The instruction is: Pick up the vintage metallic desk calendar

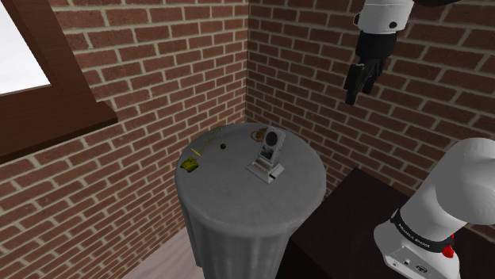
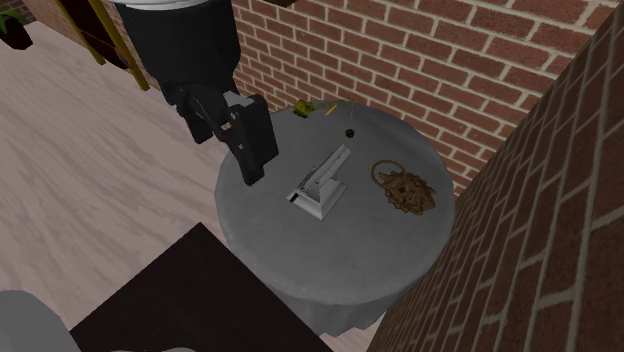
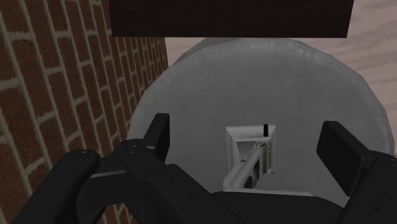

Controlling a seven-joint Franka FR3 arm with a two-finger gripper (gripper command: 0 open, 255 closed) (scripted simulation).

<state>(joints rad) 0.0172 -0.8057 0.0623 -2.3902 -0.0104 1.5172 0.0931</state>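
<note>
The desk calendar [image 1: 267,155], a small grey metallic frame upright on a flat base, stands near the middle of the round grey table [image 1: 238,206]. My black gripper [image 1: 357,85] hangs high above the table, off to the shoulder view's right of the calendar. In the second exterior view the gripper [image 2: 247,150] is in front of the table's left rim, left of the calendar [image 2: 321,186]. The wrist view looks down on the calendar [image 3: 252,156] far below, between the two fingers [image 3: 160,135], which stand wide apart. The gripper [image 3: 249,132] is open and holds nothing.
A brass lion-head ornament [image 2: 405,190] lies on the table beside the calendar, toward the brick wall. A small yellow-green object [image 1: 190,165] and a tiny dark ball [image 1: 223,147] lie near the far rim. The dark stand [image 2: 190,300] adjoins the table. Brick walls [image 1: 317,71] form a corner behind it.
</note>
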